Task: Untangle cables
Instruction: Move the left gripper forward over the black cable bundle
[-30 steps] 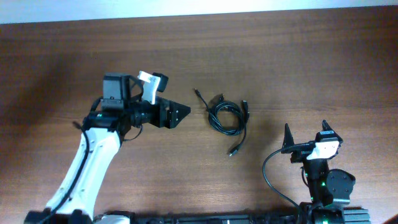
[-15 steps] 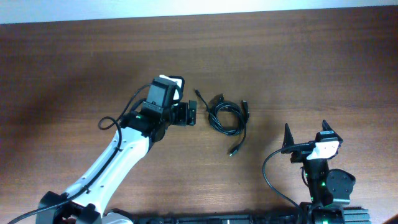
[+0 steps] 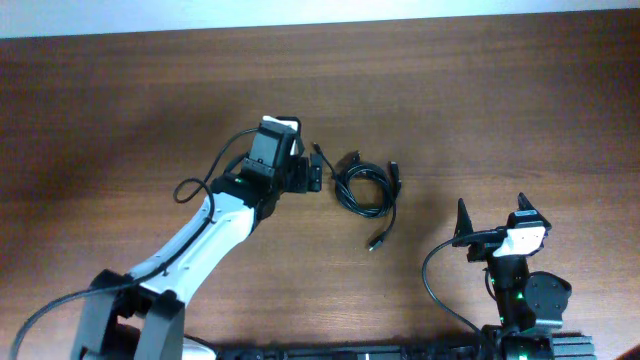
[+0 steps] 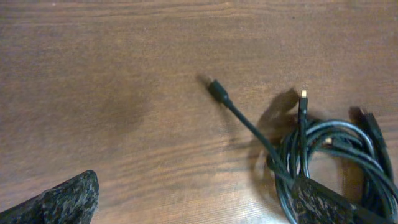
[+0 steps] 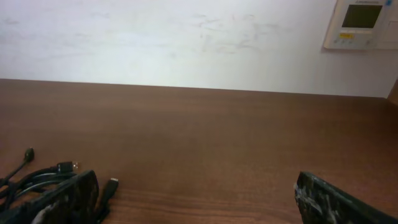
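We judge this as the approach step. Our left gripper (image 3: 313, 176), jaws spread wide, hangs just beside the coiled cables (image 3: 365, 188) at mid-table. The right gripper (image 3: 492, 222), also spread, stands well apart. Next we should probably pinch the loose plug end (image 4: 216, 89).

Count: one tangled bundle of thin black cables (image 3: 365, 190), four plug ends (image 3: 376, 243) visible; two black two-finger grippers, namely left gripper (image 3: 314, 175) and right gripper (image 3: 491, 210); one brown wooden table (image 3: 500, 100).
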Robot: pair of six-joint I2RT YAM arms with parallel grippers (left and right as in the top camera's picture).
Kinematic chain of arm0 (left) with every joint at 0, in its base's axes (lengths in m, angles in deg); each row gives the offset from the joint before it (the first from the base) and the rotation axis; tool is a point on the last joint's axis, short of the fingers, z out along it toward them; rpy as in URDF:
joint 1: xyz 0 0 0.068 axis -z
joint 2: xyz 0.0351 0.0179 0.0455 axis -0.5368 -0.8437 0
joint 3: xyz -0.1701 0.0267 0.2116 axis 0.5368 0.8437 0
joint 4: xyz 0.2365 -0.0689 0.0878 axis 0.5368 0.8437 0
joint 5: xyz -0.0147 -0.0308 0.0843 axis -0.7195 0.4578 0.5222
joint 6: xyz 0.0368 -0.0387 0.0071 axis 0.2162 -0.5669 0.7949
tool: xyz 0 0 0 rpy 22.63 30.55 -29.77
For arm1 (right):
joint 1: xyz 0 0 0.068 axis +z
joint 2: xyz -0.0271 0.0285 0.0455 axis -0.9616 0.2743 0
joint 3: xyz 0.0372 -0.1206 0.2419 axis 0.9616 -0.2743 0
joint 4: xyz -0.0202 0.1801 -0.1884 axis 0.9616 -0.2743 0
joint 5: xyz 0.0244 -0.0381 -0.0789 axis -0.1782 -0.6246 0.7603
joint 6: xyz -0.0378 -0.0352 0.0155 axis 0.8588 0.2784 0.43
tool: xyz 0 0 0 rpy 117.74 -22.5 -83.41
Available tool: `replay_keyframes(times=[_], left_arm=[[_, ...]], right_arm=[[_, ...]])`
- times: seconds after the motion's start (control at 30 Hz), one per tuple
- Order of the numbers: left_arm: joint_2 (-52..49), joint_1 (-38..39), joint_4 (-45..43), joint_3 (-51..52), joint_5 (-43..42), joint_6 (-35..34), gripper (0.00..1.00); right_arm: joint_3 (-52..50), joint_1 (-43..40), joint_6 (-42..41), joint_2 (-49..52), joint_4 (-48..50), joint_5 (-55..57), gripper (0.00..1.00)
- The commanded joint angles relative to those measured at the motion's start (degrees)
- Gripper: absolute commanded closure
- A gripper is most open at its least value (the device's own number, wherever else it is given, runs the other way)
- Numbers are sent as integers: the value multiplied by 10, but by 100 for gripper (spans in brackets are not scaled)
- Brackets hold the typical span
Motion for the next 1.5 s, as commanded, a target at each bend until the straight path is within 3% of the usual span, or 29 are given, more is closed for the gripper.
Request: replay_keyframes(times=[0.0, 0.77, 0.97, 1.17, 1.23, 1.37, 1.47], left_arm=[[-19, 1, -19, -7, 8, -5, 1], [-122, 2, -99, -7, 8, -5, 3], [-129, 23, -108, -7, -93, -5, 6], [-148, 74, -139, -7, -35, -8, 11], [-165, 86, -164, -7, -6, -46, 12], [-211, 104, -238, -7, -5, -64, 16], [-245, 116, -296, -7, -7, -64, 40]], right_arm=[[-3, 3, 4, -3, -3, -4, 1], [-3, 3, 4, -3, -3, -3, 1], [-3, 3, 4, -3, -3, -3, 1], [-3, 3, 4, -3, -3, -4, 1], [-3, 3, 4, -3, -3, -3, 1], [-3, 3, 4, -3, -3, -3, 1], [-3, 3, 4, -3, -3, -4, 1]])
